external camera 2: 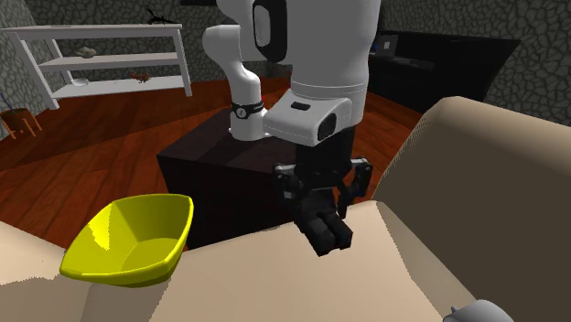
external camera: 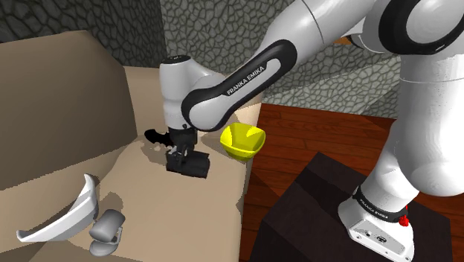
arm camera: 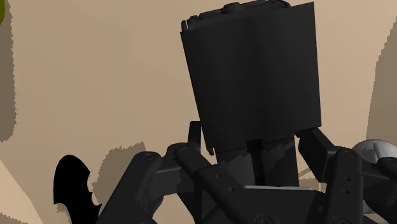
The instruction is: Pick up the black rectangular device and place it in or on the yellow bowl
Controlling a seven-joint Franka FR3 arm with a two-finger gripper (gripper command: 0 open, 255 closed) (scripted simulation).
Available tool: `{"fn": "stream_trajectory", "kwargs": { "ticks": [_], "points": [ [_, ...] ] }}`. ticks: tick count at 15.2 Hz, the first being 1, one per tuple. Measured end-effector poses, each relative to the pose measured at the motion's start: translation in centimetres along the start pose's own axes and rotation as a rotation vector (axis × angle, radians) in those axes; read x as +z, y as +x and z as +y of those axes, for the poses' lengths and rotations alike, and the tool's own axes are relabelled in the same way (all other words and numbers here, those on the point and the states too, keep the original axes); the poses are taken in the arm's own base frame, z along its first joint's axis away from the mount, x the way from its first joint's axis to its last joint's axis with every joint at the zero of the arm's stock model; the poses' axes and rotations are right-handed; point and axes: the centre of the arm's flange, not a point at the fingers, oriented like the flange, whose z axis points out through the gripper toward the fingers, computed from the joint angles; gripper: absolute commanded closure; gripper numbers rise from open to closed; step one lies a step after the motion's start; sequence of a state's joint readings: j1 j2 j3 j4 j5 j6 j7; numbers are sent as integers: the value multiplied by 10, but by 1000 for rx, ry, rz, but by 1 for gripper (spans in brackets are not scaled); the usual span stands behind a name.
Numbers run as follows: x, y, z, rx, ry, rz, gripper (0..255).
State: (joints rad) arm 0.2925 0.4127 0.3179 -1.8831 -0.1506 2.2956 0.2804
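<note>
Logged black rectangular device (external camera: 192, 165) clamped between jaws, down at beige sofa seat (external camera: 152, 190). Logged yellow bowl (external camera: 244, 141) near — at seat's edge, toward shoulder view's right, apart from device.

Beige sofa (external camera: 67, 112), wood floor (external camera 2: 110, 137), stone walls (external camera: 312, 74), white shelf (external camera 2: 101, 59).
</note>
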Motion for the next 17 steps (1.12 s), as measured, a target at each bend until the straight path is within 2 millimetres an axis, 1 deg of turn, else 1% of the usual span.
{"fn": "stream_trajectory", "kwargs": {
  "ticks": [2, 4, 9, 10, 13, 17],
  "points": [
    [2, -8, 25, 1, 0, 0, 255],
    [-2, -12, 50, 1, 0, 0, 255],
    [-4, -35, 116, 2, 0, -1, 255],
    [-2, -36, 127, 1, 0, 0, 255],
    [-4, -47, 168, 2, 0, 0, 255],
    [-4, -61, 215, 1, 0, -1, 255]
  ]
}}
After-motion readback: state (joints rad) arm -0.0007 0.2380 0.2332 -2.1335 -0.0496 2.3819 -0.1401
